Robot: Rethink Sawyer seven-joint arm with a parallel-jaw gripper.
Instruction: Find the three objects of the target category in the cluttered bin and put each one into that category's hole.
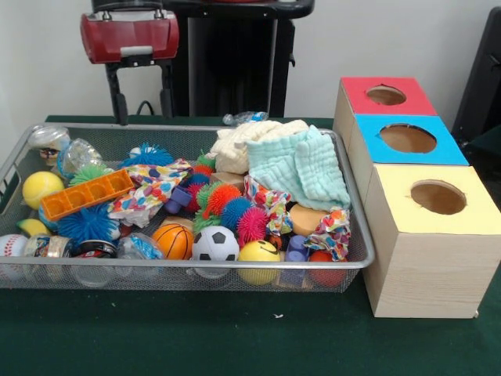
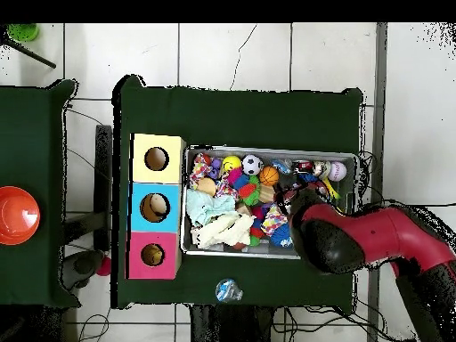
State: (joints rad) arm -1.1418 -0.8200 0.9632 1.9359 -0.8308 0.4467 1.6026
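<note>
The wire mesh bin (image 1: 235,267) lies on the green table, full of clutter; it also shows in the overhead view (image 2: 267,150). In it are a soccer ball (image 1: 215,244), a small basketball (image 1: 172,240), yellow balls (image 1: 41,188), a baseball (image 1: 12,246), spiky rubber balls (image 1: 221,197), an orange tray (image 1: 88,193), a mint cloth (image 1: 309,164), a cream cloth (image 1: 246,141) and patterned cloths (image 1: 153,188). My gripper (image 1: 142,110) hangs open and empty above the bin, left of its middle. In the overhead view the red arm (image 2: 356,236) hides it.
Three wooden boxes with round holes stand in a row beside the bin: red top (image 1: 387,95), blue top (image 1: 409,139), yellow top (image 1: 438,197). A clear plastic item (image 2: 228,290) lies on the table behind the bin. An orange dome (image 2: 18,215) sits on a side table.
</note>
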